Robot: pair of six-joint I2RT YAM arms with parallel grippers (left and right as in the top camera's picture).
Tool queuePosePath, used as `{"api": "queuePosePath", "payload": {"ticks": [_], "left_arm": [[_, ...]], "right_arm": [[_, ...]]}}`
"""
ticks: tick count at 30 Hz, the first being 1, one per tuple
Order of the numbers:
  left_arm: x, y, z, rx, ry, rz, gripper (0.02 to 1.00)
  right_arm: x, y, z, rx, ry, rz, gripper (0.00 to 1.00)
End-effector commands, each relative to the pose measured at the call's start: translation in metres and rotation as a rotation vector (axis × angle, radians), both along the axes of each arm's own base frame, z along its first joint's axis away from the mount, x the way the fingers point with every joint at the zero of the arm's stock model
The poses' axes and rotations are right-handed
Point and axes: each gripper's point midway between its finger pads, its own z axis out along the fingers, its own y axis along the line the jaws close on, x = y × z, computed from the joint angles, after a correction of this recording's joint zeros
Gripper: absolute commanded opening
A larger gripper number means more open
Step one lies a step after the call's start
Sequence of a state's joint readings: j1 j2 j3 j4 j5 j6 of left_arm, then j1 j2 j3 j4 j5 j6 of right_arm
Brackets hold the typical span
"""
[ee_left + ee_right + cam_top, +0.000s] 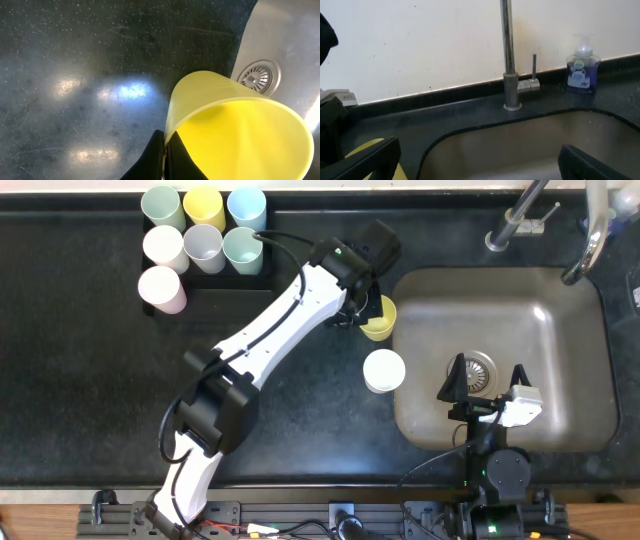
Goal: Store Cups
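**Left claw [362, 305] pinches yellow cup [380, 322] by the sink [570, 290]**

The black table [80, 380] spans the top view, with the sink set in at its 3 o'clock side. The left arm [270, 330] runs from 7 o'clock up to the sink's 10 o'clock rim. A rack [262, 278] at the table's 11 o'clock holds seven cups. A pink cup [162, 290] stands in the rack's 7 o'clock corner. The right claw [487, 385] hangs over the sink near the drain [481, 367], spread wide and holding nothing. The left claw is narrowed to a pinch on the yellow cup's rim, one finger [150, 160] outside the wall and the other inside. The cup is tilted. A white cup [384, 370] stands on the table at the yellow cup's 6 o'clock, just beside the sink's rim.
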State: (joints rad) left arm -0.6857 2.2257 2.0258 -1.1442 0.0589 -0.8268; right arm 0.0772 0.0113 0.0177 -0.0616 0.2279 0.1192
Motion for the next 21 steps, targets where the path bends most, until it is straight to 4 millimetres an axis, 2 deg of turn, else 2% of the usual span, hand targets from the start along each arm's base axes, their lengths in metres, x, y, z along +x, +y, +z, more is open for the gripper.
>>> {"api": "queuePosePath", "payload": {"ticks": [1, 4, 8, 12, 14, 17, 21], "left_arm": [[0.027, 0.033, 0.055, -0.040, -0.116, 0.077, 0.036], [0.040, 0.081, 0.091, -0.035, -0.167, 0.204, 0.036], [0.045, 0.172, 0.128, -0.001, -0.186, 0.424, 0.036], [0.044, 0.251, 0.137, 0.030, -0.153, 0.609, 0.036], [0.040, 0.280, 0.133, 0.043, -0.118, 0.699, 0.036], [0.036, 0.306, 0.121, 0.061, -0.082, 0.760, 0.036], [0.035, 0.313, 0.097, 0.073, -0.052, 0.801, 0.036]], "right_arm": [[0.000, -0.003, -0.003, 0.004, -0.002, -0.013, 0.996], [0.000, -0.003, -0.003, 0.004, -0.002, -0.013, 0.998], [0.000, -0.003, -0.003, 0.005, -0.002, -0.013, 0.996], [0.000, -0.003, -0.003, 0.004, -0.002, -0.013, 0.996], [0.000, -0.003, -0.003, 0.005, -0.002, -0.013, 0.996], [0.000, -0.003, -0.003, 0.004, -0.002, -0.013, 0.998], [0.000, -0.003, -0.003, 0.004, -0.002, -0.013, 0.996]]}}
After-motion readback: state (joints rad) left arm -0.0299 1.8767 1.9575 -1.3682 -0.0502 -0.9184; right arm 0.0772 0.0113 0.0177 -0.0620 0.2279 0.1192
